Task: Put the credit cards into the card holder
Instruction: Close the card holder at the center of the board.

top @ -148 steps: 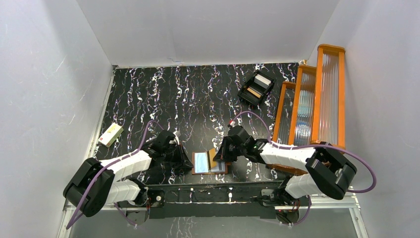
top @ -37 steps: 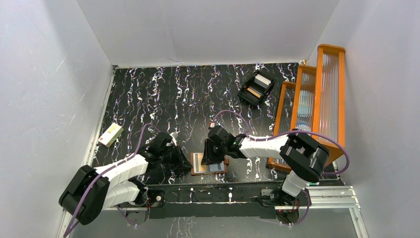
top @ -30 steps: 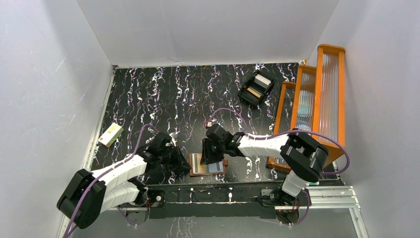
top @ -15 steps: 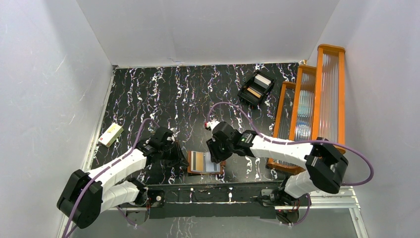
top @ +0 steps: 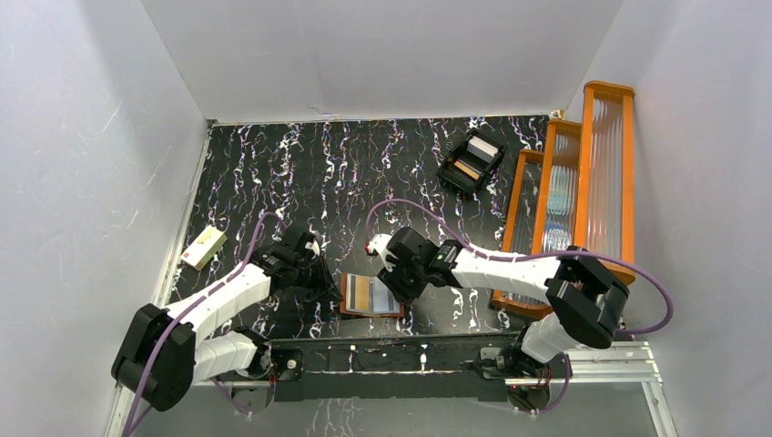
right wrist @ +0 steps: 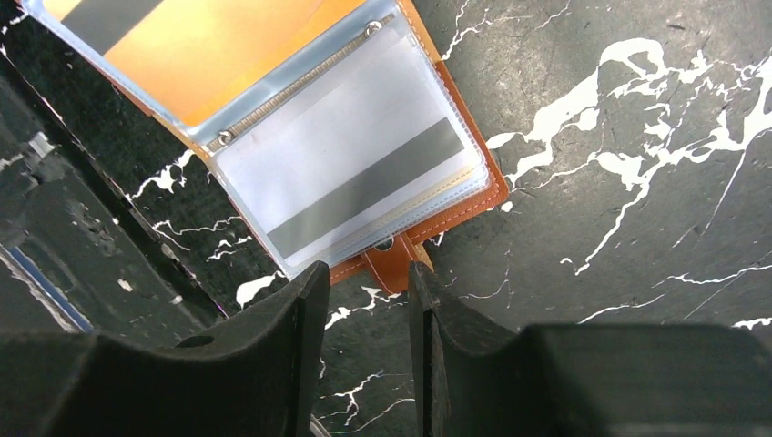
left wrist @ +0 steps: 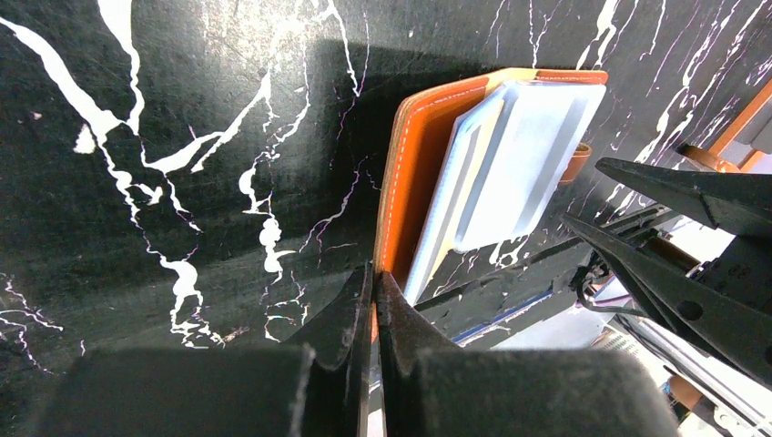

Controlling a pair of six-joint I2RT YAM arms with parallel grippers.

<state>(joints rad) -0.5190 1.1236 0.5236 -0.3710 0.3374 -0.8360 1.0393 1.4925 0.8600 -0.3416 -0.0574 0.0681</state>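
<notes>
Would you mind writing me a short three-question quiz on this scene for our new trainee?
1. True or false: the card holder lies open on the table.
2. The left fingers are: A open, B shut on nothing, C shut on the card holder's edge.
3. In the right wrist view, what shows between the open right fingers?
Key: 1 true; 2 C; 3 the holder's closure tab.

Card holder [left wrist: 414, 177] lies open, left side held up, lower centre of top view — orange card [right wrist: 218, 55] and white striped card [right wrist: 355, 182] both sleeved inside.
</notes>
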